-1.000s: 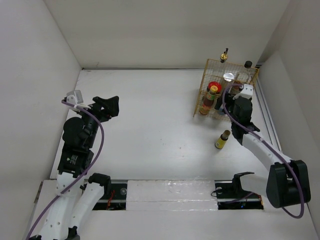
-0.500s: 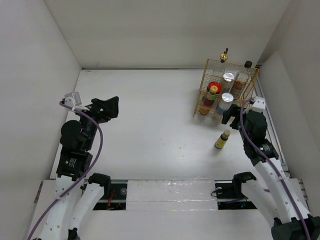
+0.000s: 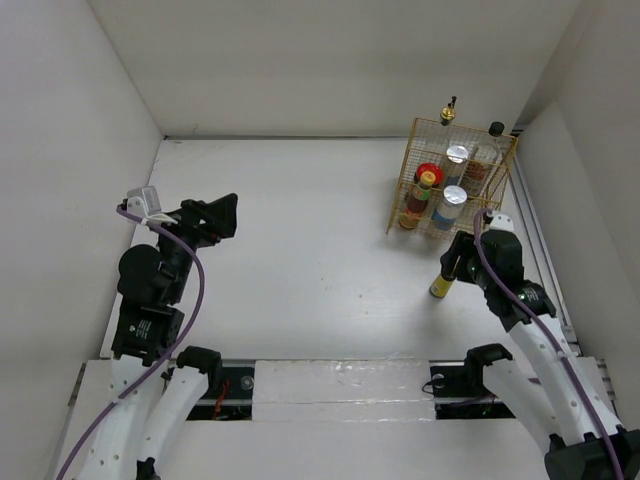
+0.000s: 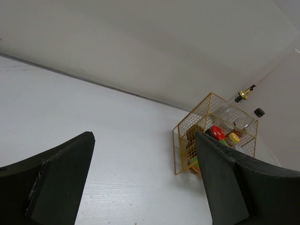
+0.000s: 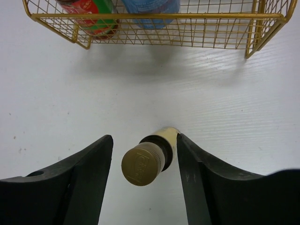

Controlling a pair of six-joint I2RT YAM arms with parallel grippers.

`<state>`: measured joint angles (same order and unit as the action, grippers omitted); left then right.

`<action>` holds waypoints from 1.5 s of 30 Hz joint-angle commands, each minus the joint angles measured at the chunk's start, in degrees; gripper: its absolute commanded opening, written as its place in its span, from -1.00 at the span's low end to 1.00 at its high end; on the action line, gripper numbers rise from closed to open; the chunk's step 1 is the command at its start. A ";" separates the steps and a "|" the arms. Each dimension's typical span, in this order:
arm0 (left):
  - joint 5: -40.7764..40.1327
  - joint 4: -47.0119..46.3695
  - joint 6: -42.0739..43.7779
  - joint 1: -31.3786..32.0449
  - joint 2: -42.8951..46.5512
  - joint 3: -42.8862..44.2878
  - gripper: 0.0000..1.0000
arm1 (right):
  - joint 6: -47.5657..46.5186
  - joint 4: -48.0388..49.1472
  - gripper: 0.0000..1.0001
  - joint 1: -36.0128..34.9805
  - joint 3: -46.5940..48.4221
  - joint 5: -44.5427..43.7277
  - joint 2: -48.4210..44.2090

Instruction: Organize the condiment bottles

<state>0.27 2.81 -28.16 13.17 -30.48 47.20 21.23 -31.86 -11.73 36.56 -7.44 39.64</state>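
Gold-capped bottle stands on the table just outside the wire basket, between the right gripper's open, unclamped jaws; likely light, rigid, slick and tippy, so pinch its body below the cap; left gripper gapes empty

1. Left gripper: two black fingers come up from the bottom corners, wide apart, with nothing between them. Only the white table top and an edge of the wire basket show in the gap.
2. A dark seam runs along the join between the table and the plain white back wall.
3. A gold wire basket stands on the table at right, near the room corner.
4. Inside the basket, a red-lidded jar sits just beside a yellow-capped bottle.
5. A clear bottle with a gold pump top shows above the far rim. A small black cap sits to its right.
6. Other contents are too small to identify.
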 commanded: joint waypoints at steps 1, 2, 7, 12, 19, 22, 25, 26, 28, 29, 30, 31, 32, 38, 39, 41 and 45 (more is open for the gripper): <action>1.13 -2.81 0.57 0.45 0.60 -0.62 0.68 | 1.09 0.22 0.23 -0.58 -0.95 1.38 -0.53; 1.13 -2.81 0.57 0.45 0.60 -0.62 0.68 | 1.09 1.17 0.23 -0.58 -0.96 1.38 -0.53; 1.13 -2.81 0.57 0.45 0.60 -0.62 0.68 | 1.09 1.70 0.20 -0.58 -2.01 2.77 1.23; 1.13 -2.81 0.57 0.45 0.60 -0.62 0.68 | 1.09 1.18 -0.29 -0.58 -2.01 2.78 1.85; 1.13 -2.81 0.57 0.45 0.07 -0.62 0.68 | -1.19 1.71 -0.39 -2.95 6.22 -5.12 -2.46; 1.13 -2.81 0.57 0.45 0.07 -0.62 0.68 | -4.53 3.29 -0.41 -2.95 11.67 -10.38 -2.46; 1.13 -2.81 0.57 0.45 0.07 -0.62 0.68 | -5.06 8.19 -0.41 -2.95 14.59 -16.87 -1.93; 1.13 -2.81 0.57 0.45 -0.54 -0.62 0.68 | -5.67 10.56 -0.41 -2.95 14.60 -18.64 -1.06; 1.66 -3.34 0.57 0.45 -1.07 -0.62 0.68 | -6.90 15.23 -0.41 -2.17 15.47 -21.81 0.96; 1.66 -3.34 0.57 0.45 -1.07 -0.62 0.68 | -6.91 16.20 -0.44 -1.12 16.08 -22.61 2.27; 1.66 -3.34 0.57 0.45 -1.60 -0.62 0.68 | -6.91 16.82 -0.44 -0.32 17.92 -22.62 5.07; 1.66 -3.34 0.57 0.45 -1.60 -0.62 0.68 | -6.91 17.96 -0.46 0.64 18.72 -22.62 6.40; 2.27 -3.34 0.57 0.45 -2.12 -0.62 0.68 | -6.91 19.27 -0.46 2.39 18.73 -20.53 7.55; 2.28 -3.34 0.57 0.45 -2.66 -0.62 0.68 | -6.38 26.84 -0.48 8.11 19.78 -15.68 14.15; 2.28 -3.34 0.57 0.45 -3.26 -0.62 0.68 | -6.38 27.72 -0.48 9.43 19.78 -15.15 14.85; 2.28 -3.34 0.57 0.45 -3.27 -0.62 0.68 | -6.38 29.91 -0.48 10.93 19.78 -13.75 17.48; 2.28 -3.34 0.57 0.45 -3.88 -0.10 0.68 | -6.38 31.07 -0.48 13.04 20.31 -11.38 23.37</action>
<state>1.56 2.39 -28.16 13.17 -33.74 47.18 14.98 -9.65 0.01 53.39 -21.58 60.73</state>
